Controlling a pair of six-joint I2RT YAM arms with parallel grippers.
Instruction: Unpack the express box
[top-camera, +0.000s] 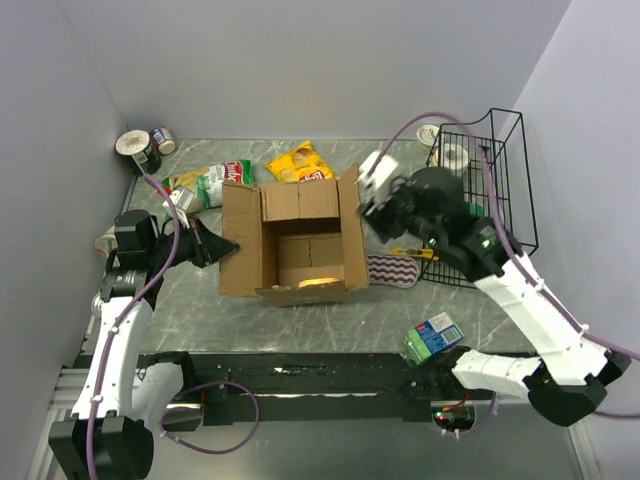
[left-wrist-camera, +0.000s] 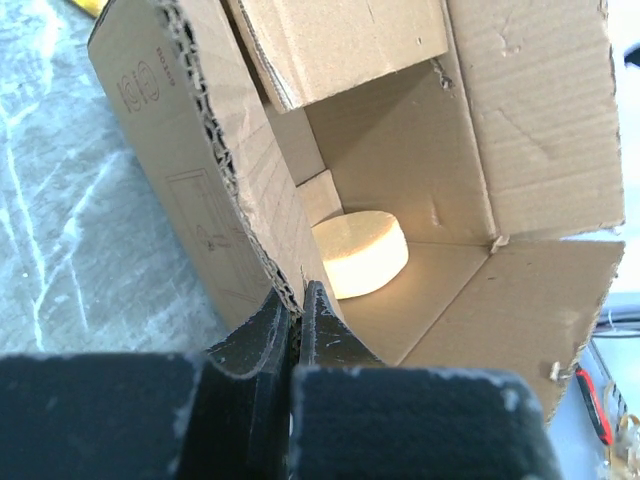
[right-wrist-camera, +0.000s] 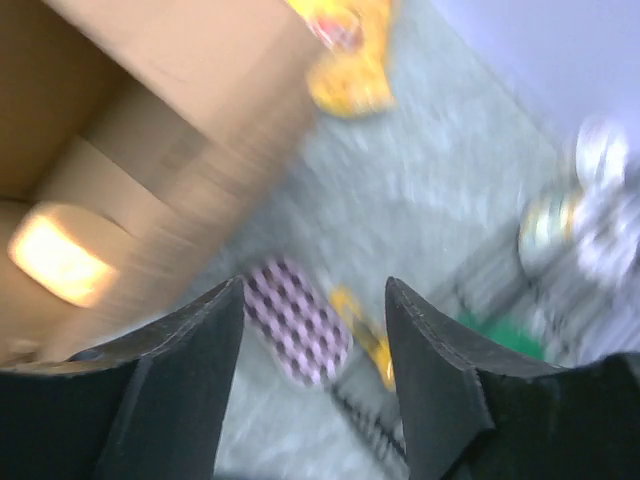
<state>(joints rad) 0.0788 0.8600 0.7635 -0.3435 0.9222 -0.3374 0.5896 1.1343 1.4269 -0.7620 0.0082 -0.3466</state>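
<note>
**The express box (top-camera: 295, 240) sits open on the table (top-camera: 300, 310), left tool (left-wrist-camera: 298, 302) on its flap**

We see the box mid-table, flaps spread, a pale round disc (left-wrist-camera: 362, 252) inside. Our left tool pinches the left flap's edge. Our right tool (right-wrist-camera: 315, 292) hangs just beside the right flap, jaws apart, holding nothing.

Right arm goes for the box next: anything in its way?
Nothing visible. The right gripper hangs open beside the right flap of the box, a patterned cloth below it. The left gripper is shut on the left flap.
</note>
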